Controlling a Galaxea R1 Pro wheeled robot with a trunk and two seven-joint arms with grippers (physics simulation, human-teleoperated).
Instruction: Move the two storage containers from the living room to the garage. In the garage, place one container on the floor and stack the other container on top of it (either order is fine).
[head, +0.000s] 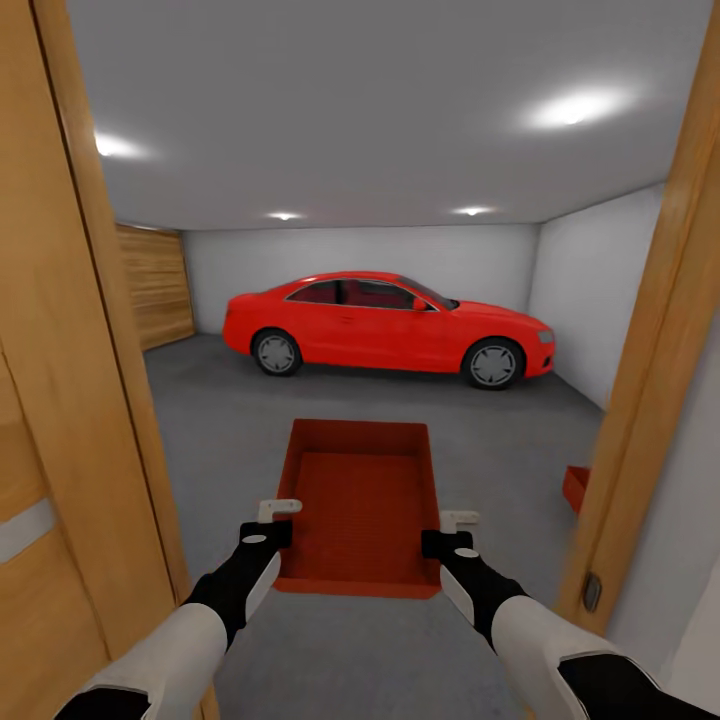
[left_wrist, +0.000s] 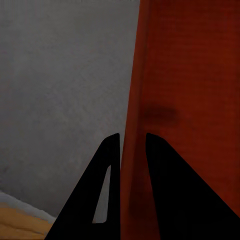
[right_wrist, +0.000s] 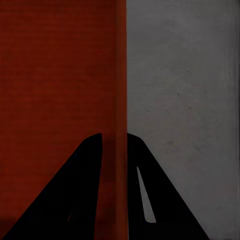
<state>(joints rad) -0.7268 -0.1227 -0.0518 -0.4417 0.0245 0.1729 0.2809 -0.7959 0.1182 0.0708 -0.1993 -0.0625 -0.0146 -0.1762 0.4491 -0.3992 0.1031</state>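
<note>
Doorway to the garage. Left gripper (head: 281, 512) and right gripper (head: 458, 523) each clamp a side wall of one container (head: 362, 505), carried level between them above the grey floor (head: 230, 420); in each wrist view the fingers (left_wrist: 107, 185) straddle the thin wall. A second container (head: 576, 487) lies on the floor at right, partly hidden by the door frame (head: 650, 380). Red car (head: 390, 325) stands near the far wall

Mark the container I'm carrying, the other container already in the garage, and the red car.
carried container (head: 360, 510), head view, on its ribbed inner bottom.
other container (head: 575, 487), head view, on the corner showing past the right door frame, on the grey floor.
red car (head: 390, 325), head view, on its side door.
</note>
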